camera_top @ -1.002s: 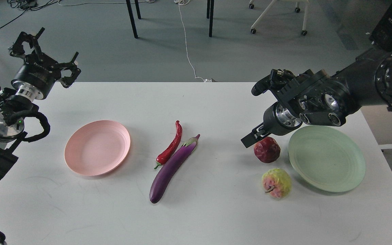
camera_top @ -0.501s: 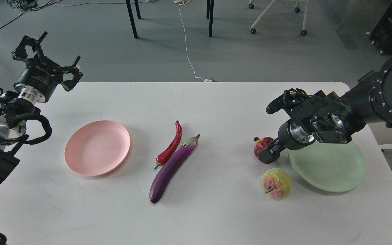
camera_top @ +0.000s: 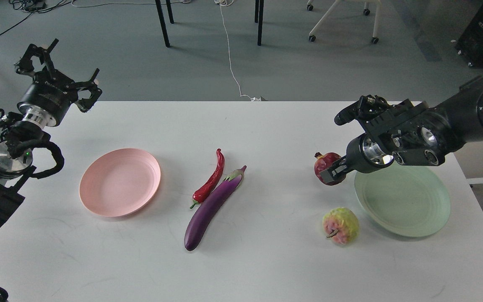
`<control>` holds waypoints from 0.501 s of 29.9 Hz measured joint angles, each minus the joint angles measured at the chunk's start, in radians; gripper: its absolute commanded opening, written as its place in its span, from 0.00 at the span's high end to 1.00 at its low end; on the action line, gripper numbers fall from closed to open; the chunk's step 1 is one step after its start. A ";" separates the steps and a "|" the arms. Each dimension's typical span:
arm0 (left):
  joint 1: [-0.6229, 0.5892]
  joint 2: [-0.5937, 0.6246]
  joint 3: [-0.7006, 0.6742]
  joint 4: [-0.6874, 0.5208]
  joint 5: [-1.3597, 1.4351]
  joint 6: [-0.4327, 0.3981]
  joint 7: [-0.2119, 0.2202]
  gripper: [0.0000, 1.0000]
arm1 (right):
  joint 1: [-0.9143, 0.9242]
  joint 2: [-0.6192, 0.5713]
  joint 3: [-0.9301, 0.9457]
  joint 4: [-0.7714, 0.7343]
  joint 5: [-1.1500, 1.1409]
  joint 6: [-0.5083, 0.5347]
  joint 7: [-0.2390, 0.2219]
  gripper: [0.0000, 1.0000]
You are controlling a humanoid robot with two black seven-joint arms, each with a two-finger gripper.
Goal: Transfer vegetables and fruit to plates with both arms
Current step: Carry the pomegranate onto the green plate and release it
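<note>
The right pincer point(camera_top: 334, 173) sat at the dark red faceted pomegranate point(camera_top: 327, 167), one black finger point(camera_top: 332, 174) lying across the fruit's near right side. The other finger was hidden, so whether the pincer actually gripped the pomegranate could not be told. The pomegranate, its small crown pointing up and left, was just beside the left rim of the round shallow pale green plate point(camera_top: 402, 200), and whether it rested on the flat white counter point(camera_top: 266, 260) or was lifted off it was unclear. The black right arm reached in from the right edge, its silver wrist ring over the far rim of the green plate.

The bumpy yellow-green and pink fruit with a brown stem point(camera_top: 341, 225) lay on the counter nearer the viewer, below the pomegranate and close to the green plate's left rim without touching it.

Near the middle of the counter, the long slim curved glossy red chili pepper point(camera_top: 211, 180) lay touching the left side of the longer glossy purple eggplant point(camera_top: 211, 207), both slanting up to the right. The round shallow pale pink plate point(camera_top: 120, 181) sat bare to their left, well apart.

The left pincer point(camera_top: 57, 69) hovered above the far left corner of the counter, its black prongs spread wide and holding nothing.
</note>
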 measured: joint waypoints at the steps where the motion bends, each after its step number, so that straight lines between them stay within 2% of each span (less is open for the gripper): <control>1: 0.000 0.000 0.000 0.000 0.000 0.000 0.000 0.02 | 0.019 -0.022 -0.001 0.014 -0.004 0.000 0.000 0.61; 9: -0.004 0.003 -0.007 -0.001 0.000 0.000 0.003 0.02 | 0.027 -0.218 -0.043 0.073 -0.163 -0.008 -0.008 0.55; 13: -0.004 0.003 -0.007 -0.001 0.000 0.000 0.003 0.02 | -0.036 -0.290 -0.047 0.030 -0.202 -0.014 -0.009 0.54; 15: -0.004 0.002 -0.005 -0.001 0.000 0.000 0.003 0.02 | -0.078 -0.303 -0.044 -0.009 -0.205 -0.014 -0.009 0.49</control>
